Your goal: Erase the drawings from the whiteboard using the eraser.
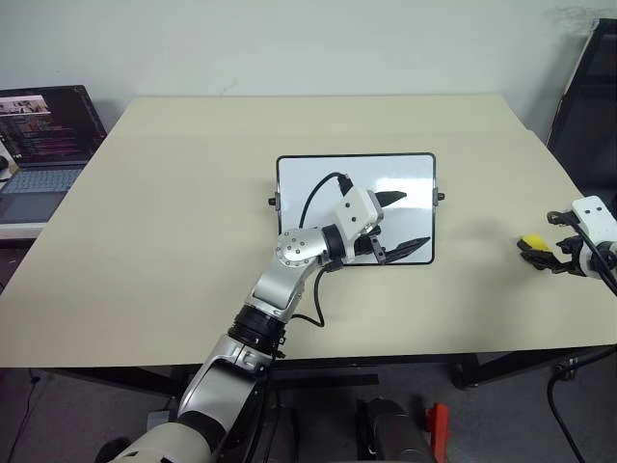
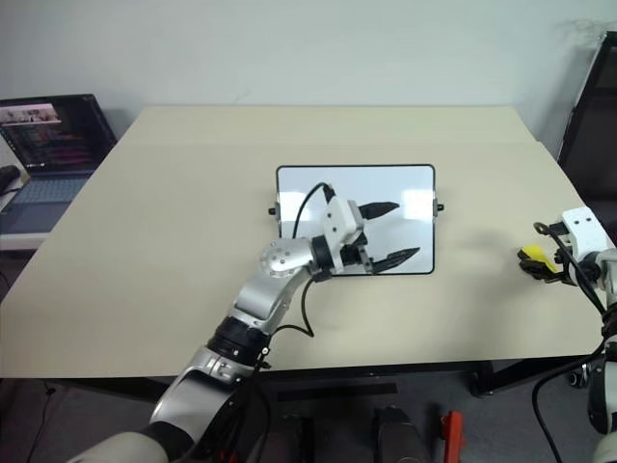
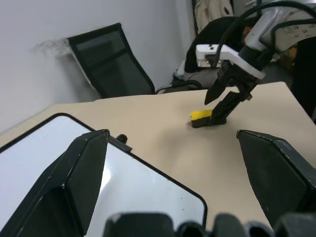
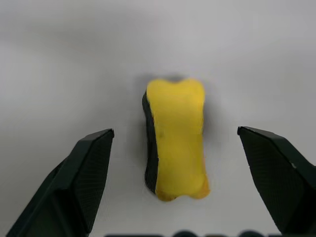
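As seen from the left eye view, the left gripper (image 1: 398,224) hangs over the right half of the whiteboard (image 1: 318,183), its two black fingers spread wide and pointing toward the board's right edge. No blue letters can be made out on the board's white face. Well to the right of this gripper, the right gripper (image 1: 546,255) sits low over the beige surface (image 1: 174,241), with the yellow eraser (image 1: 533,244) lying on the surface at its fingertips.

Right eye view: the same layout; the eraser lies just in front of the right gripper, well apart from the whiteboard.

Left wrist view: between the left gripper's spread fingers (image 3: 81,173), the whiteboard's corner and side knob lie close below; farther off, the right gripper stands above the eraser, fingertips at its edge.

Right wrist view: the right gripper's fingers (image 4: 86,168) are spread, and the eraser lies on the surface between them, touching neither, yellow face up and dark underside showing along one side.
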Controlling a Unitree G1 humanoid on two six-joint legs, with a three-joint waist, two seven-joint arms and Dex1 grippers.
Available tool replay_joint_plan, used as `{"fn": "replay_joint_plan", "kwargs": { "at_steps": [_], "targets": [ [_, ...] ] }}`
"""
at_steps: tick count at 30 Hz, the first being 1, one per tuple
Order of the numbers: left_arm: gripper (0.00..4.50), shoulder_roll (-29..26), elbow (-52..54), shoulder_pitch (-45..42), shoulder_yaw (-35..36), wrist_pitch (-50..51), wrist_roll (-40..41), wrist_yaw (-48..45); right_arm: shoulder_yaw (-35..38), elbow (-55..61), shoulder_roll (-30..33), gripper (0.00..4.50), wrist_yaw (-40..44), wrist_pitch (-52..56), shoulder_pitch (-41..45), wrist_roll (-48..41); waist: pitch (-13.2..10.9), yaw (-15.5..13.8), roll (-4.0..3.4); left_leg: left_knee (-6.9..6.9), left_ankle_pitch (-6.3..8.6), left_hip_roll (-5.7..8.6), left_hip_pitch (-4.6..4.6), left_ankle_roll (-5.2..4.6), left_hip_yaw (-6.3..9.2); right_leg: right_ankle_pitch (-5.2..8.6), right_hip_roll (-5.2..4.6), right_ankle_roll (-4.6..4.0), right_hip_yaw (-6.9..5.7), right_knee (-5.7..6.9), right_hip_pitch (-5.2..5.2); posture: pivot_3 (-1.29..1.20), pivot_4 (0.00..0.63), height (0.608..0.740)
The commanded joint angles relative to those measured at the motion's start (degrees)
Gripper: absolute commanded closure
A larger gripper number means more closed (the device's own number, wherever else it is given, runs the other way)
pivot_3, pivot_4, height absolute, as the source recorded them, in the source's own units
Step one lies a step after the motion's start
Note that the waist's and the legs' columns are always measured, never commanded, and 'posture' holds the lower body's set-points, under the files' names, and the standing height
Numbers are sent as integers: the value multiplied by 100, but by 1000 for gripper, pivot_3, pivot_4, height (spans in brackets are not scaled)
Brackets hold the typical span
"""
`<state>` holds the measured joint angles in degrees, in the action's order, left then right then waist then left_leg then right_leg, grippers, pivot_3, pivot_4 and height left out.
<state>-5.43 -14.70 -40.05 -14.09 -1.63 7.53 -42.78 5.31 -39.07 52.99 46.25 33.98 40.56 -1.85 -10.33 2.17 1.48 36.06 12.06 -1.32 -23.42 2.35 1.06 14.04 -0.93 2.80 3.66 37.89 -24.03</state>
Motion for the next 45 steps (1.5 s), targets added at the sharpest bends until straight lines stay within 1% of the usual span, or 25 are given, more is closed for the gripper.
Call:
{"fn": "replay_joint_plan", "kwargs": {
  "at_steps": [1,3,6,9,11,14,16,18,20,23,27,30,35,41,45],
  "targets": [
    [0,-65,531,-169,902,-77,2,1106,655,1049,-221,38,-551,-263,116,-404,-1,38,2,0,0,-1,1,0,-2,0,0,0,3,3,-2,0,150,740],
    [0,-265,680,-228,1503,189,-16,1835,920,1170,-693,38,-931,-589,62,-618,-8,86,15,0,0,-7,12,0,-1,1,9,1,6,4,7,0,150,740],
    [0,-859,909,-106,2227,671,-88,2497,903,1025,-1273,38,-1422,-1297,-182,-518,-11,122,21,-5,2,-18,64,-1,9,2,23,1,2,-4,61,0,150,740],
    [0,-1378,960,241,2580,765,-241,2792,1169,707,-1768,38,-1849,-1766,-194,-728,-11,116,21,-4,2,-17,61,0,4,1,20,1,3,-4,61,0,150,740],
    [0,-1535,969,445,2712,737,-356,3031,1201,379,-1942,38,-2151,-2054,-161,-684,-12,99,19,-4,1,-10,57,0,-2,-2,8,0,5,-7,59,0,150,740],
    [0,-1562,730,527,2911,961,-567,3673,1378,129,-2207,38,-2207,-2476,-81,-949,-14,-31,23,1,1,0,44,1,3,-21,-8,-12,-5,-16,58,0,150,740],
    [0,-1564,575,646,2838,940,-592,3666,1407,16,-2368,38,-2152,-2709,-82,-1056,-13,-48,24,2,1,2,45,1,4,-24,-8,-9,-6,-19,61,0,150,740],
    [0,-1544,351,840,2588,811,-760,3617,1413,-148,-2524,38,-2108,-3020,-130,-1106,-12,-46,24,1,1,2,48,1,4,-24,-8,-9,-7,-19,64,0,150,740],
    [0,-1372,24,1011,2528,693,-807,3772,1427,-275,-2685,38,-2026,-3318,-213,-1198,-11,-38,23,-2,2,1,54,1,4,-23,-8,-9,-7,-22,69,0,150,740],
    [0,-1062,-466,1178,2604,607,-662,3960,1437,-348,-2959,38,-2005,-3657,-377,-1294,-11,-29,24,-2,1,-2,55,1,3,-24,-6,-10,-6,-21,69,0,150,740],
    [0,-832,-1013,1320,2534,108,-724,4106,1383,-358,-3274,38,-2088,-4006,-609,-1295,-11,-23,24,-3,2,-3,52,1,3,-24,-5,-11,-7,-21,66,0,150,740],
    [0,-778,-1135,1364,2505,-122,-719,4115,1373,-314,-3431,38,-2251,-4141,-699,-1277,-11,-16,24,-2,2,-3,54,1,1,-24,-5,-11,-4,-17,66,0,150,740],
    [0,-677,-1261,1334,2496,-320,-626,4076,1342,-341,-3597,38,-2521,-4437,-780,-1203,-11,-20,24,-2,2,-2,55,1,0,-24,-5,-10,-5,-17,66,0,150,740],
    [0,-794,-1830,1047,2629,-642,-426,3845,1237,-342,-3713,38,-3227,-4805,-746,-900,-11,-18,24,-2,1,-2,56,1,1,-22,-4,-8,-5,-16,67,0,150,740],
    [0,-815,-2268,822,2621,-862,-375,3794,1137,-303,-3780,38,-3163,-4747,-789,-901,-11,-16,24,-2,2,-2,55,1,1,-18,-4,1,-5,-17,66,0,150,740]
  ]
}}
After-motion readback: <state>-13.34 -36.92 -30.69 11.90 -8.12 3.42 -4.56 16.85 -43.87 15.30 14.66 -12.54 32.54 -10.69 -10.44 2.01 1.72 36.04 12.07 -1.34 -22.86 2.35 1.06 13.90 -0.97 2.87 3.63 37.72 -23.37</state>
